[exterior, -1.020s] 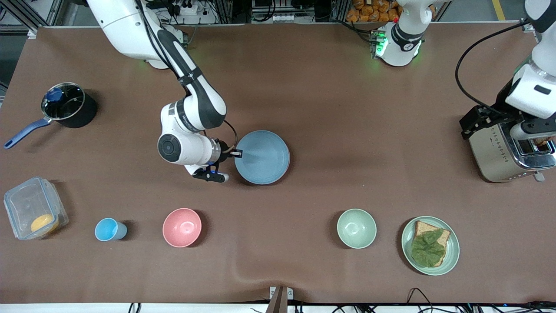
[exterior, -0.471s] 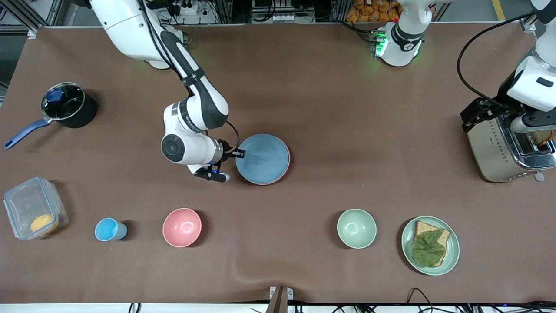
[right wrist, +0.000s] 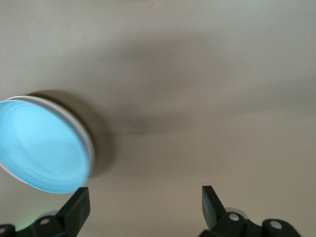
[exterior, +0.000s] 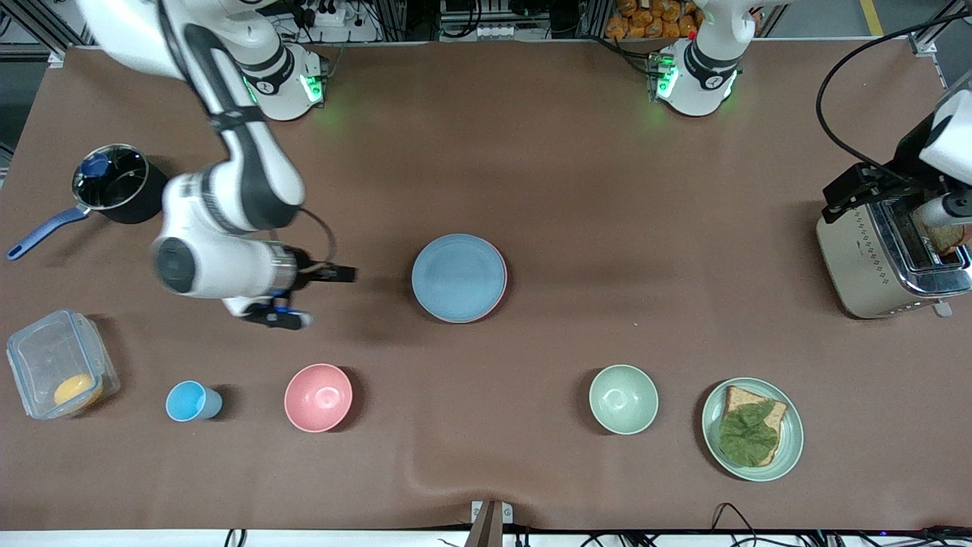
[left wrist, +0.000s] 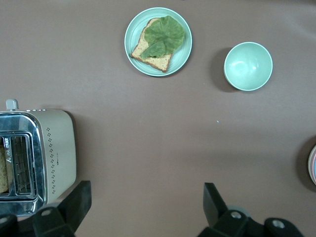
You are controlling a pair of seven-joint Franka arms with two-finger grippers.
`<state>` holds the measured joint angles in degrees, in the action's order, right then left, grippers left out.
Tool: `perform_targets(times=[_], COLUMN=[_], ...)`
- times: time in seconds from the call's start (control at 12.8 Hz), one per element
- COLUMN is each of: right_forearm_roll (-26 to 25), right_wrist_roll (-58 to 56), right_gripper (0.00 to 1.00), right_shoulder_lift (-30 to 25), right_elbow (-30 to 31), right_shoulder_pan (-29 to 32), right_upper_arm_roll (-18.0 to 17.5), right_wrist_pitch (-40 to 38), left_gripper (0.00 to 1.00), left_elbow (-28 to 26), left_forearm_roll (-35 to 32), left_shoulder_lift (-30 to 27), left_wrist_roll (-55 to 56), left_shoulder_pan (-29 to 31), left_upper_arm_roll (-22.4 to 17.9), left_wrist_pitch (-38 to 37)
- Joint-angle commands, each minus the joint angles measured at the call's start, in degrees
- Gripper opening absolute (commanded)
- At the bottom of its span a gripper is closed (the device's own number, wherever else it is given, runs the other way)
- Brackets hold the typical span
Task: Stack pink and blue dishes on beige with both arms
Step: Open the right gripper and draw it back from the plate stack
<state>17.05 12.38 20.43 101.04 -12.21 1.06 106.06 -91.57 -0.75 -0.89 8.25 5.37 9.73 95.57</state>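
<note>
The light blue plate lies on top of a stack at mid-table, also seen in the right wrist view. A thin rim of the pink plate peeks out under it. The beige plate is hidden beneath them. My right gripper hangs open and empty over bare table beside the stack, toward the right arm's end; its jaws stand wide apart. My left gripper is open and empty up by the toaster, its jaws over bare table.
A pink bowl, blue cup and lidded container sit nearer the front camera toward the right arm's end. A pot stands farther back. A green bowl and a green plate with toast lie toward the left arm's end.
My right gripper let go of the blue plate's rim and drew back toward the right arm's end. The blue plate now rests on the stack. The left arm shifted slightly by the toaster.
</note>
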Motion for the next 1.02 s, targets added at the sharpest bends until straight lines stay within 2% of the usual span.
perform_targets(times=[0.0,0.16,0.31,0.55,0.94], right_forearm_roll=[-5.86,-10.53,-11.07,-14.23,-14.59], right_wrist_roll=[-8.48,-14.89,-20.89,-20.64,-17.3], right_gripper=[1.0,1.0,1.0,1.0,1.0], right_shoulder_lift=[-6.17,-10.65,-15.14,-21.73,-23.07], right_elbow=[1.71,1.62,0.83,-0.92,-4.71], right_shoulder_pan=[6.74,10.79,13.78,13.36,12.92], right_upper_arm_roll=[-1.06,-1.06,-1.06,-1.67,-2.21], right_wrist_pitch=[-4.09,-6.74,-7.88,-12.01,-15.8], left_gripper=[1.0,1.0,1.0,1.0,1.0], left_elbow=[1.4,2.44,3.85,3.95,4.21], left_forearm_roll=[0.49,0.57,0.84,0.4,0.84], left_shoulder_lift=[0.27,0.36,0.36,0.36,0.62], left_wrist_roll=[-1.04,-1.22,-1.04,-0.95,-0.95], left_shoulder_pan=[-0.72,-0.89,-1.33,-1.51,-1.77], left_upper_arm_roll=[-0.5,-0.15,0.2,0.2,0.12], left_wrist_pitch=[-2.4,-3.8,-5.13,-5.66,-8.29])
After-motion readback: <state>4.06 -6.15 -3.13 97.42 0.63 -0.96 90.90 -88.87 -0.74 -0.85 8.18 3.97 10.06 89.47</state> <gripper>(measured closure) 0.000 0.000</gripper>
